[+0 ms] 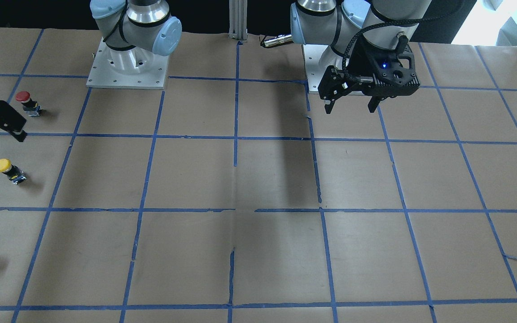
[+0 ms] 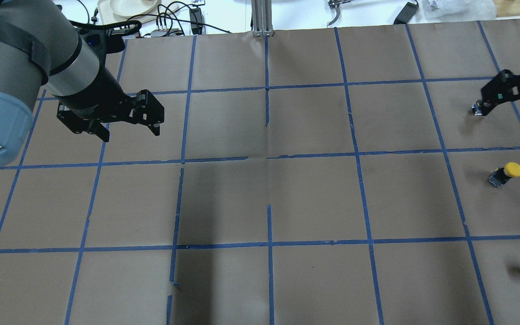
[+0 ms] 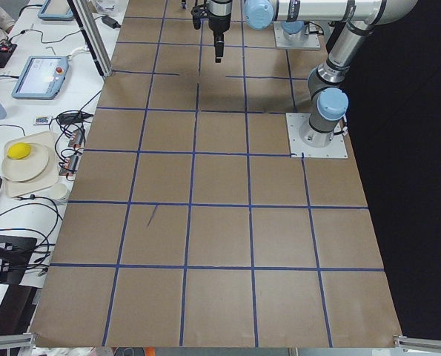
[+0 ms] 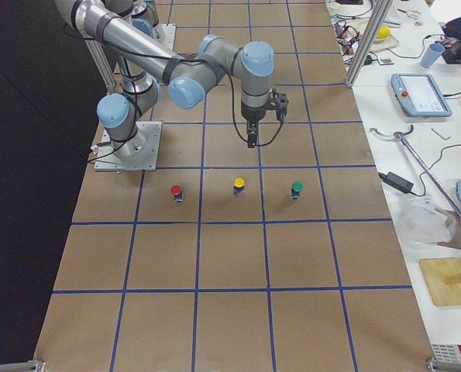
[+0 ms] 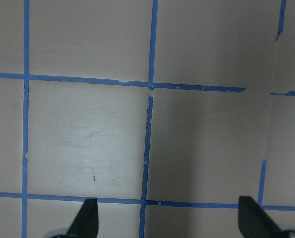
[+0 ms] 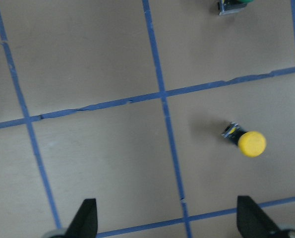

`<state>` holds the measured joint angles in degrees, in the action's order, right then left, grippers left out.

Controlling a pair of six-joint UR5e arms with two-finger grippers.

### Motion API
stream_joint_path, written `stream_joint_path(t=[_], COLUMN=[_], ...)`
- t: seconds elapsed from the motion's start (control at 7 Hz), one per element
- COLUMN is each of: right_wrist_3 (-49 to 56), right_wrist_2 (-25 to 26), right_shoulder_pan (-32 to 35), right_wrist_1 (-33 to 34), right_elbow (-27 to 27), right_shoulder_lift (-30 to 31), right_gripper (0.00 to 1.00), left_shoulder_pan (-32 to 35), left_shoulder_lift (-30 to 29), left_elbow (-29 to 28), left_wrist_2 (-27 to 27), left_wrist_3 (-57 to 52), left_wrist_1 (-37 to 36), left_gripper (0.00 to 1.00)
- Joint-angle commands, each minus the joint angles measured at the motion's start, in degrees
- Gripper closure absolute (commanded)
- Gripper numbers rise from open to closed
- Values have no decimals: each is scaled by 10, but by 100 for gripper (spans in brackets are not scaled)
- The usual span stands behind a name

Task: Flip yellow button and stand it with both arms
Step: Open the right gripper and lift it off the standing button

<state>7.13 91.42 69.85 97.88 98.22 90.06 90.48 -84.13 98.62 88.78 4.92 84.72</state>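
Bright even light; soft broad shadows on table [image 1: 276,179]; focus sharp.

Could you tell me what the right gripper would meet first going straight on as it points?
Probably the brown paper table by a blue tape line; the yellow-capped push-button lies off to one side.

Red button [image 1: 27,102], green button [image 4: 297,187] on blue-gridded table [image 1: 195,175]
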Motion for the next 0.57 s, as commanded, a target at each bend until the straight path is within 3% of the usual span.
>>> stream_joint_path(t=[0.0, 0.14, 0.43], right_wrist_3=[-214, -262, -263], right_wrist_2=[15, 14, 10], right_shoulder_pan=[172, 209, 215], right_wrist_1=[-16, -43, -99], right_elbow=[-1, -3, -4], right_shoulder_lift=[14, 17, 73], right_gripper=[0, 0, 0], left_shoulder_pan=[1, 1, 1], left_shoulder_lift=[-1, -2, 0], left_elbow=[1, 1, 1], left_wrist_2=[0, -2, -1], left_wrist_3=[0, 1, 1], left_wrist_1=[-1, -1, 0], left_gripper=[0, 0, 0])
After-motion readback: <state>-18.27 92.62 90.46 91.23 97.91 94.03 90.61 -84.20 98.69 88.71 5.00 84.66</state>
